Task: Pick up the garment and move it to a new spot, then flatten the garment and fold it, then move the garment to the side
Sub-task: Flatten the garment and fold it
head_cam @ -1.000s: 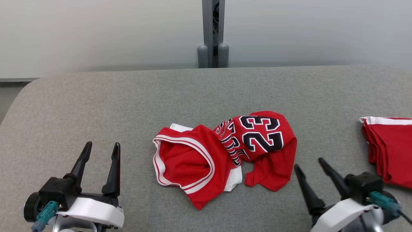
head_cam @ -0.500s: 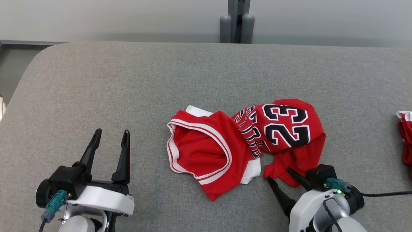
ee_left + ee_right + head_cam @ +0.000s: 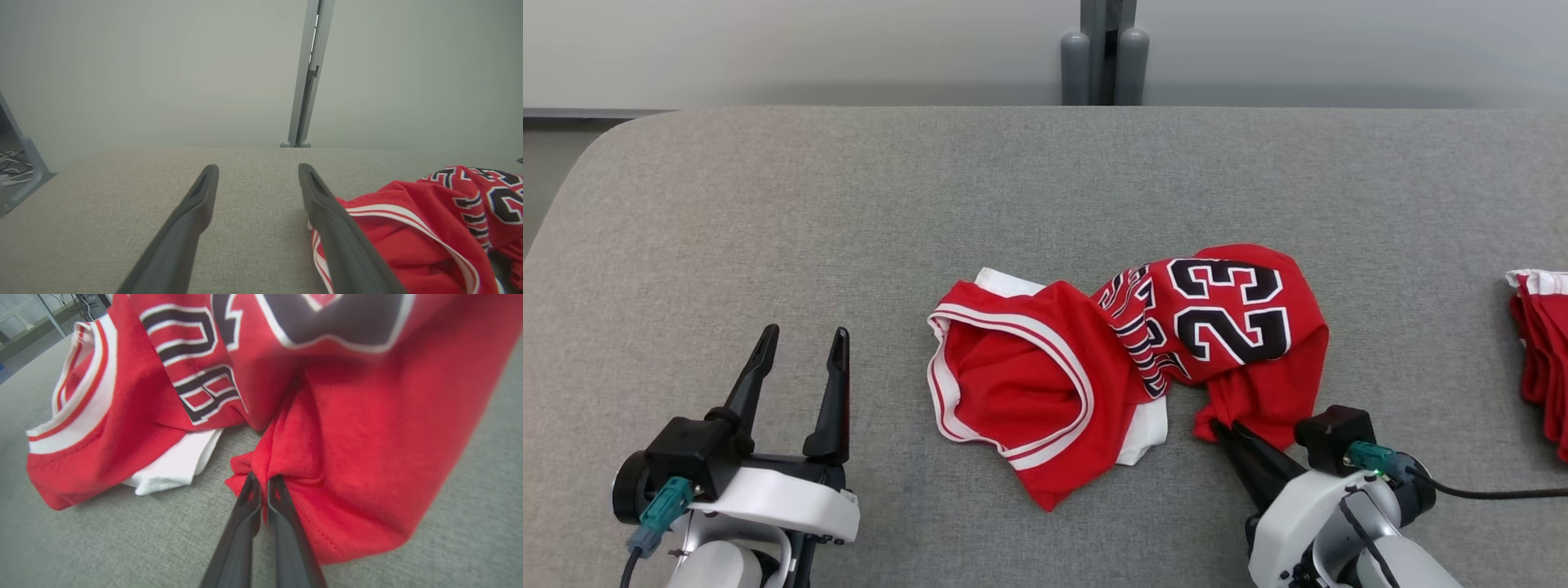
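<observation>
The garment [image 3: 1127,359] is a crumpled red jersey with white trim and a black "23", lying mid-table on the grey cloth surface. My right gripper [image 3: 1223,430] is shut on the jersey's near right hem; in the right wrist view its gripper [image 3: 263,479] has the two fingers pinched together on a fold of the red garment [image 3: 335,457]. My left gripper [image 3: 800,347] stands open at the lower left, well left of the jersey, nothing between its fingers. From the left wrist its gripper [image 3: 257,173] points across bare table, the garment [image 3: 429,228] to its right.
A second folded red garment [image 3: 1539,351] lies at the table's right edge. A grey post [image 3: 1098,49] stands behind the table's far edge. The grey padded table [image 3: 768,229] has rounded corners, and bare cloth spreads to the left and behind the jersey.
My right gripper moved forward to the jersey's near right hem and shut on it. The head camera shifted, so the whole scene sits differently. The left gripper stayed open.
</observation>
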